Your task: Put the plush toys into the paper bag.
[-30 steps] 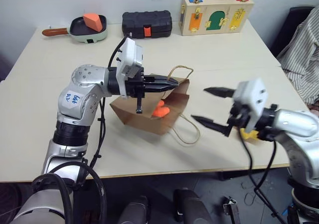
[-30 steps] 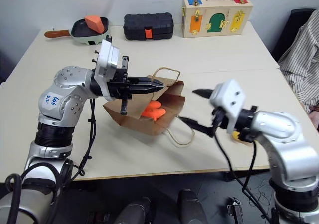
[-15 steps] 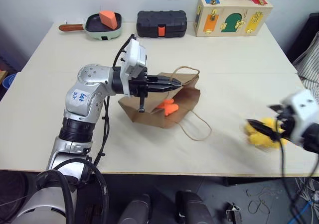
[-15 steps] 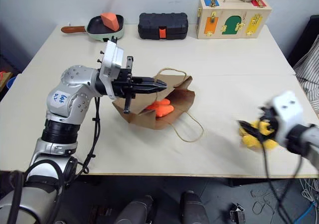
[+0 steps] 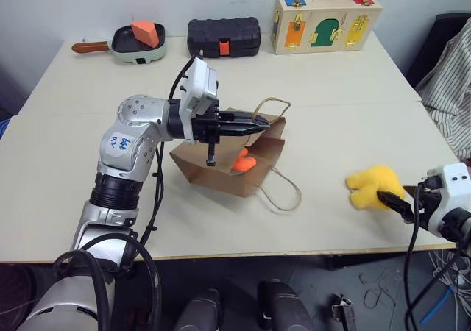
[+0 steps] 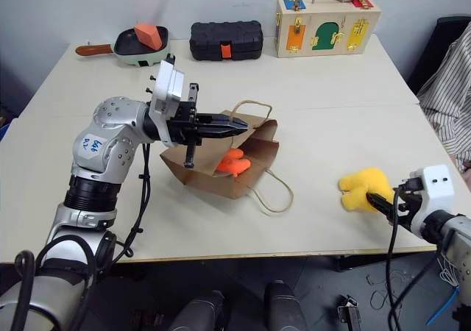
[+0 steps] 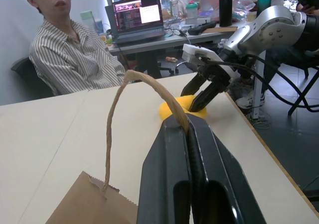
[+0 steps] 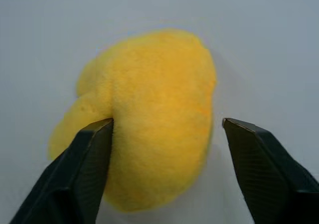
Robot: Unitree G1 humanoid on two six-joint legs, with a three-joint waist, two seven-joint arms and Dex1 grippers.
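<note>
meanwhile left gripper point(image 7: 189, 134) jaws clamp the paper bag's point(image 5: 228, 165) twine handle point(image 7: 144, 87); right gripper point(image 8: 167, 127) jaws open, straddling the yellow plush toy point(image 5: 372, 187) on the desk point(image 5: 331, 103).

A pan point(image 5: 140, 45), black case point(image 5: 224, 36) and latch box point(image 5: 325, 22) line the table's point(image 5: 66, 154) far edge.

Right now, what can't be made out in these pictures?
- Orange toy: partly hidden by the paper bag wall, head views.
- Right hand: whether both fingers touch the yellow toy; one finger stands apart from it, right wrist view.
- Latch box: latches too small, head views.
</note>
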